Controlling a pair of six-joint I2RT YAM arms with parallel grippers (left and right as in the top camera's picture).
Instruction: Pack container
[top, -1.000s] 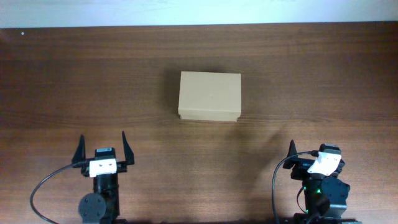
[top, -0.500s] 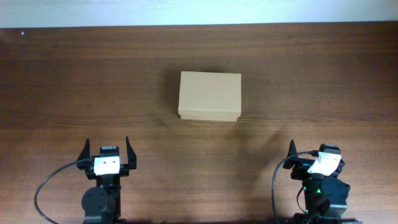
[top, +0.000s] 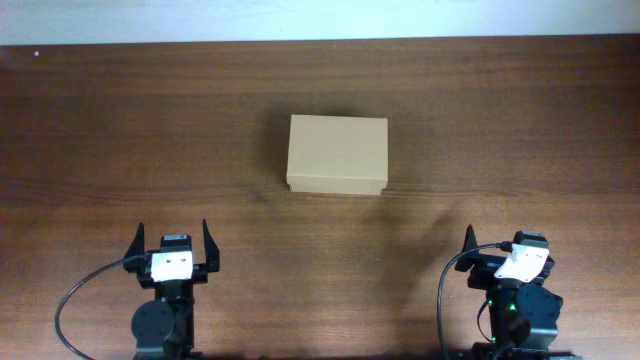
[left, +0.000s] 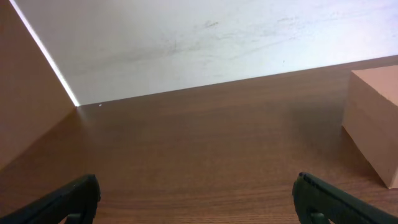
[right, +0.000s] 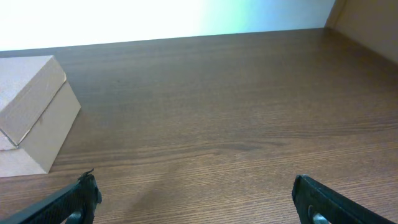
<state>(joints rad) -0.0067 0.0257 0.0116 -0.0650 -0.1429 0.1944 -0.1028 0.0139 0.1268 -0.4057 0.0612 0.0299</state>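
Note:
The container (top: 337, 153) is a plain tan cardboard box with its lid shut, lying on the wooden table at the middle. It shows at the right edge of the left wrist view (left: 375, 118) and at the left edge of the right wrist view (right: 32, 112). My left gripper (top: 173, 238) is open and empty near the front left, well short of the box; its fingertips show low in its wrist view (left: 196, 196). My right gripper (top: 498, 243) is open and empty at the front right, its fingertips spread in its wrist view (right: 196, 193).
The dark wooden table (top: 520, 130) runs back to a white wall (top: 320, 18). Brown side panels stand at the far left of the left wrist view (left: 25, 99) and at the far right of the right wrist view (right: 373, 25).
My left arm shifted a little to the right and toward the front edge between one second and half a second ago, then stayed still. The box and right arm have not moved.

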